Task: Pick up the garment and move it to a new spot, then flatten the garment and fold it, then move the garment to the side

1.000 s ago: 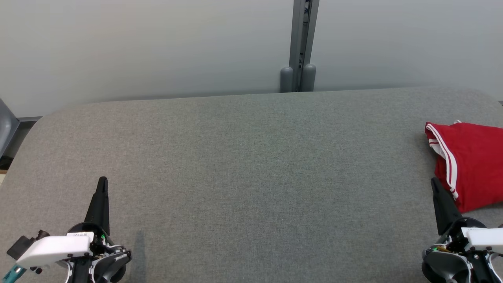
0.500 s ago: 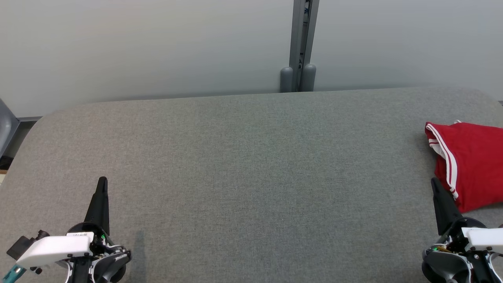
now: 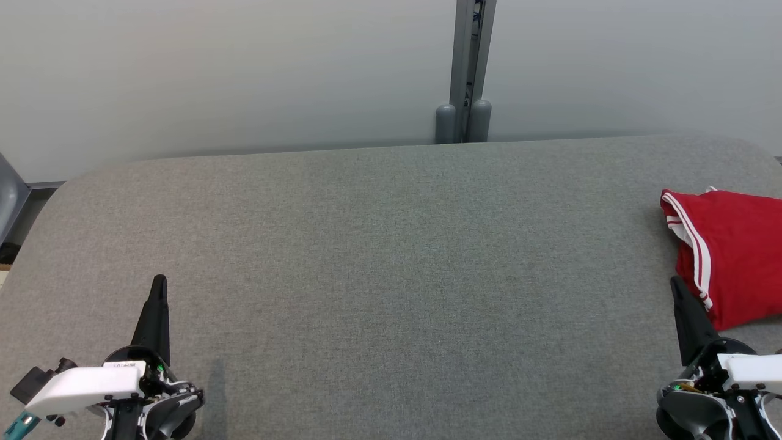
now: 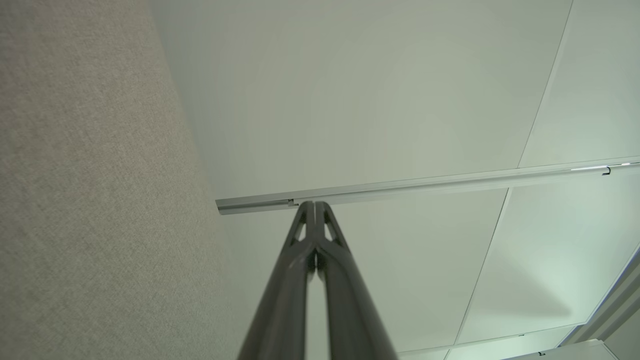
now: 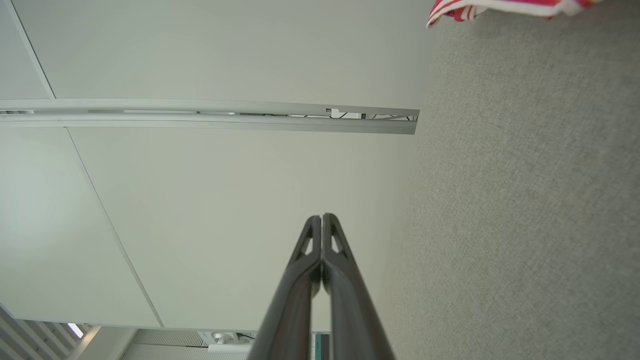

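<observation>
A gray, woven-textured counter (image 3: 391, 256) with rounded corners. At its near edge, the slim dark left end effector (image 3: 159, 282) and right end effector (image 3: 674, 283) are pinched closed, empty. The folded red garment (image 3: 736, 250), white-striped, lies at the counter's right edge.

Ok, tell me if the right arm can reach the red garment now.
Probably yes: the right gripper, shut, sits right beside the red garment, nothing between them; it would need to open first.

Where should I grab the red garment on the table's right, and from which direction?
Probably the white-striped edge of the red garment, approached from the middle of the table with the right gripper. That edge faces inward, looks bunched and lies nearest that gripper, whose jaws are shut and must open first.
</observation>
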You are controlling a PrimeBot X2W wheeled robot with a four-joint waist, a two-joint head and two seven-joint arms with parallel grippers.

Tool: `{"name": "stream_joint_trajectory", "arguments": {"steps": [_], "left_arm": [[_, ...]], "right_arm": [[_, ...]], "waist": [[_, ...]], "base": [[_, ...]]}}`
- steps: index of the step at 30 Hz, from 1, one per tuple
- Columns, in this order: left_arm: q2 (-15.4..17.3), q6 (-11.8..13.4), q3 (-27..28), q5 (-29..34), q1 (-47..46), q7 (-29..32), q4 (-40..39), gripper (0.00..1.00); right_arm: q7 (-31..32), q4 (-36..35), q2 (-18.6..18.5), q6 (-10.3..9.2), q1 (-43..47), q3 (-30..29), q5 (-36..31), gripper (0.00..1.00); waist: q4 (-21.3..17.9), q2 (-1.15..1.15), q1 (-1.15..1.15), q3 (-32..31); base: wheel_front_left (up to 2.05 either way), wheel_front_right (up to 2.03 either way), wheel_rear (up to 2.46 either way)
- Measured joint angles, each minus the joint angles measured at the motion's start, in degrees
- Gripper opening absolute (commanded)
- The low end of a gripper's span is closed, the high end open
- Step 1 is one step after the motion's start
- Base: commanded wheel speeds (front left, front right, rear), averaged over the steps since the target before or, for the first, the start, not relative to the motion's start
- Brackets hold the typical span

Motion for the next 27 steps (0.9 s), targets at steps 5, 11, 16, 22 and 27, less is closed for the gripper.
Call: {"name": "stream_joint_trajectory", "arguments": {"steps": [5,11,16,22,27], "left_arm": [[-0.01,0.0,0.05,0.01,0.0,0.01,0.0,0.0],[-0.05,0.0,0.1,0.09,0.0,0.03,0.0,0.0],[-0.07,0.0,0.15,0.13,0.0,0.08,0.0,0.0],[-0.09,0.0,0.2,0.14,0.0,0.09,0.0,0.0],[-0.12,0.0,0.24,0.14,0.0,0.1,0.0,0.0]], "right_arm": [[0.01,0.0,0.01,0.0,0.0,-0.03,-0.05,0.0],[0.01,0.01,0.03,0.0,0.0,-0.09,-0.07,0.0],[0.02,0.01,0.07,0.0,0.0,-0.14,-0.07,0.0],[0.02,0.01,0.11,0.0,0.0,-0.19,-0.08,0.0],[0.03,0.01,0.11,0.0,0.0,-0.21,-0.11,0.0]], "waist": [[0.0,0.0,0.0,0.0],[0.0,0.0,0.0,0.0],[0.0,0.0,0.0,0.0],[0.0,0.0,0.0,0.0],[0.0,0.0,0.0,0.0]], "base": [[0.0,0.0,0.0],[0.0,0.0,0.0],[0.0,0.0,0.0],[0.0,0.0,0.0],[0.0,0.0,0.0]]}}
